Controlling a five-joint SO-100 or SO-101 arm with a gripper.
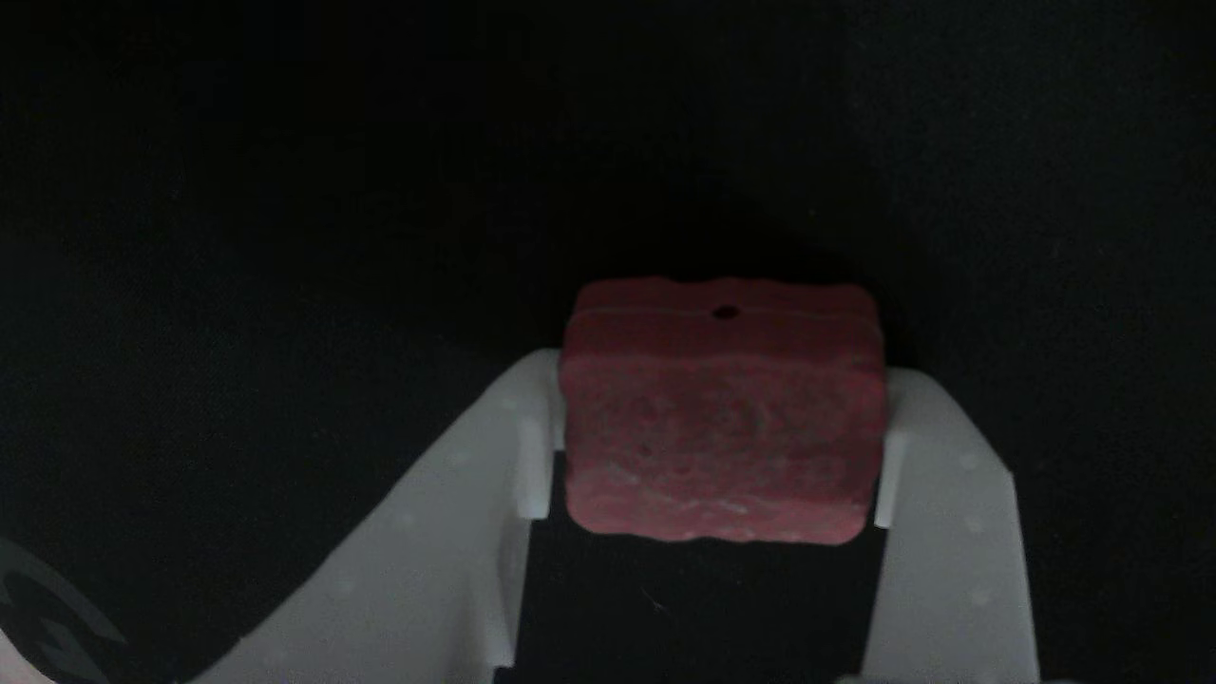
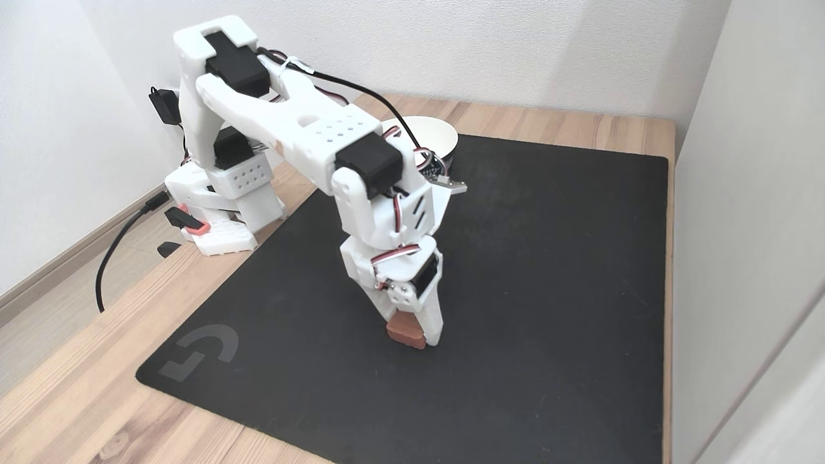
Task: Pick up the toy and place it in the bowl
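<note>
Other view: the toy (image 1: 722, 418) is seen dead centre, a red block with rough, whitish-mottled faces and a small round hole in the upper face. It is clamped between the two white fingers (image 1: 532, 446) of the pincer (image 1: 722, 446), one finger pressed against each side face. The block is seated squarely, not tilted. A black mat (image 1: 285, 190) is seen behind everything. A grey logo mark is caught in the bottom-left corner.

Fixed view: the white arm (image 2: 290, 129) is bent over from its base at the left rear of the wooden surface (image 2: 77, 399), with the wrist pointed straight down. The pincer (image 2: 412, 335) is closed on the toy (image 2: 405, 331) at the fingertips, near the middle of the mat (image 2: 548, 290), slightly toward its front edge. Whether the toy is touching the mat or held just above it cannot be told. A white bowl (image 2: 438, 135) is placed at the mat's far edge, partly hidden behind the arm and well apart from the toy. A black cable (image 2: 113, 248) is run off the left side of the surface from the base.
</note>
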